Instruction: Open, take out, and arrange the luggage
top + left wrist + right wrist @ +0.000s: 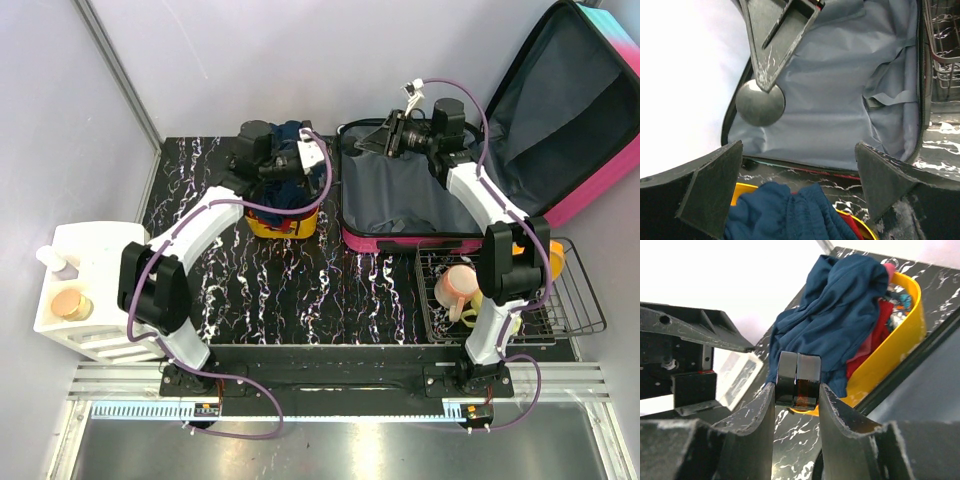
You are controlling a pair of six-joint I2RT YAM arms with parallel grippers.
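The luggage (400, 195) lies open at the back right, its dark grey lining bare and its pink-edged lid (560, 110) leaning up to the right. The lining fills the upper middle of the left wrist view (840, 90). My right gripper (375, 140) is over the case's far left corner, shut on a small dark round container (799, 377), which also shows in the left wrist view (760, 104). My left gripper (295, 160) hangs open and empty (797, 160) just above a blue garment (785, 210) piled in a yellow bin (285, 225).
A wire rack (585, 300) at the front right holds a pink cup (458, 285) and an orange item (553, 260). A white shelf unit (85, 270) with a bottle stands at the left edge. Walls close the back and the left.
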